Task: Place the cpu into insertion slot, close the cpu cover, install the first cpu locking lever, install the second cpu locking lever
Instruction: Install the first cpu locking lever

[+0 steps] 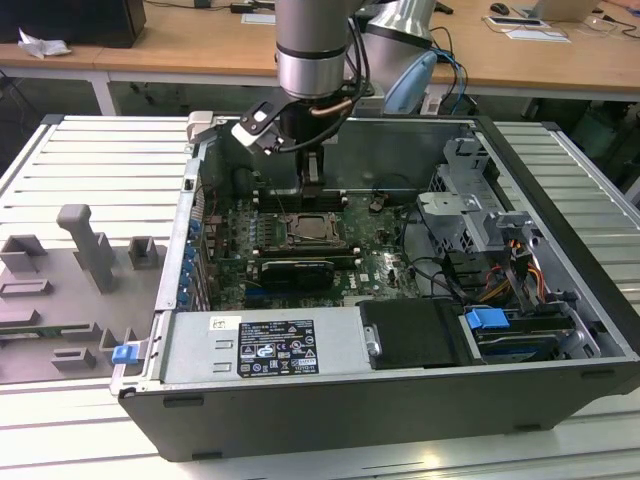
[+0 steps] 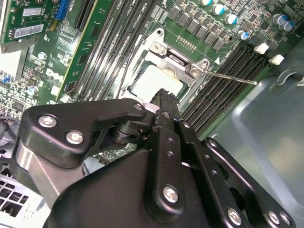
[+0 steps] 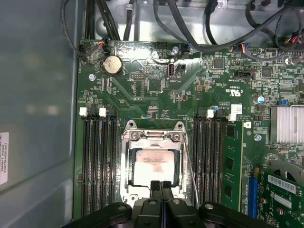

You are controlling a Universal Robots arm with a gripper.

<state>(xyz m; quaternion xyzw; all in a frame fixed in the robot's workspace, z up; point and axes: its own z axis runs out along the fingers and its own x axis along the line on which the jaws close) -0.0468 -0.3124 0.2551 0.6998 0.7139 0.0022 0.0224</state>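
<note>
Inside the open computer case (image 1: 560, 170), above the green motherboard (image 3: 152, 85), the gripper (image 3: 162, 186) hangs with its fingers pressed together and empty, at the edge of the cpu cover (image 3: 152, 136). The cpu (image 3: 154, 166) sits in the insertion slot (image 3: 129, 171). The wire locking lever (image 3: 190, 171) looks thin and springy, best hooked near its free end.

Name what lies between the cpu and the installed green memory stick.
In the first wrist view: the cpu cover rim, a thin wire lever, then empty black memory slots.

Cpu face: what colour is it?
The cpu is pale silvery-tan, clearest in the first wrist view.
</note>
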